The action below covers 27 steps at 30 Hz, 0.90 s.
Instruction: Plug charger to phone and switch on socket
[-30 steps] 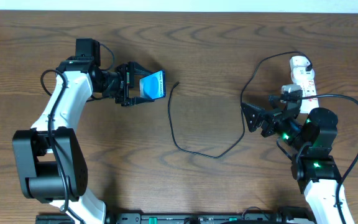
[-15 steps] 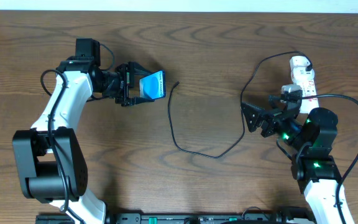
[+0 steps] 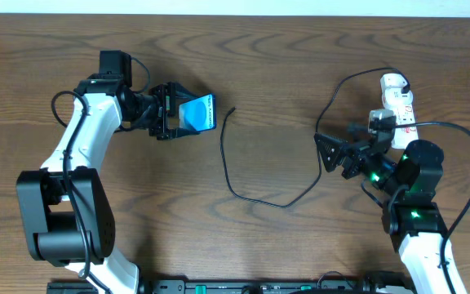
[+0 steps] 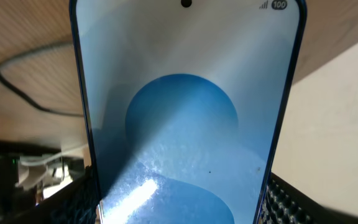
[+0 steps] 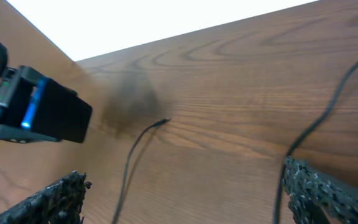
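Spanning the frame, a dark wood-grain table (image 3: pixel 300 49) met a pale strip (image 3: pixel 219 6) at the upper edge. At upper left, the left gripper (image 3: pixel 182 112) was clamped on the phone (image 3: pixel 200 112), screen lit blue. The charger (image 3: pixel 282 206) looped across centre; the right gripper (image 3: pixel 326 155), jaws wide apart, hovered beside the socket (image 3: pixel 396 98) at upper right.
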### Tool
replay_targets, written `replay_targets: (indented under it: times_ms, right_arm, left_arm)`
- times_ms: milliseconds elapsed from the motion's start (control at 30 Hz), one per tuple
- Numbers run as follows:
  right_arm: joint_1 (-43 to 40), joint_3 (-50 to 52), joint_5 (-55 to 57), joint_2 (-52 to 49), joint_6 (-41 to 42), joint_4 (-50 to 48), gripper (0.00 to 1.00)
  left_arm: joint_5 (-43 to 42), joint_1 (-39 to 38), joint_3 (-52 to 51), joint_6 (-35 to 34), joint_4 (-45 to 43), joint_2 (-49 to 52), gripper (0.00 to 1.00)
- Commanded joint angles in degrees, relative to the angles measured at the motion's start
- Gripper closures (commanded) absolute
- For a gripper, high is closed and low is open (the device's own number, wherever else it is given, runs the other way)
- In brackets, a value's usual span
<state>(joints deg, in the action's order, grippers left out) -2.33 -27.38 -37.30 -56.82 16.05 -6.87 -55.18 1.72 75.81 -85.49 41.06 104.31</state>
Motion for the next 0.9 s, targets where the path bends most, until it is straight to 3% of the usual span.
replay_targets:
  times_ms: [0,400,700,867]
  right_arm:
    - [0.46,-2.91,-4.31,-2.56,2.38,-0.37,0.01]
    - [0.46,-19.43,-19.15,-17.05,2.38,2.27,0.01]
    - [1.33,-32.63,-23.12,-26.86,2.21,10.25,0.01]
    - [5.16,-41.31,-23.43,-33.18,-3.21,17.51,0.01]
  left_arm:
    - [4.37,0.20,1.03,1.49,0.00,-1.33,0.43]
    - [14.60,0.20,1.03,4.31,0.00,-1.33,0.44]
    - [15.82,0.20,1.03,4.70,0.00,-1.33,0.44]
    - [15.85,0.20,1.03,4.70,0.00,-1.33,0.44]
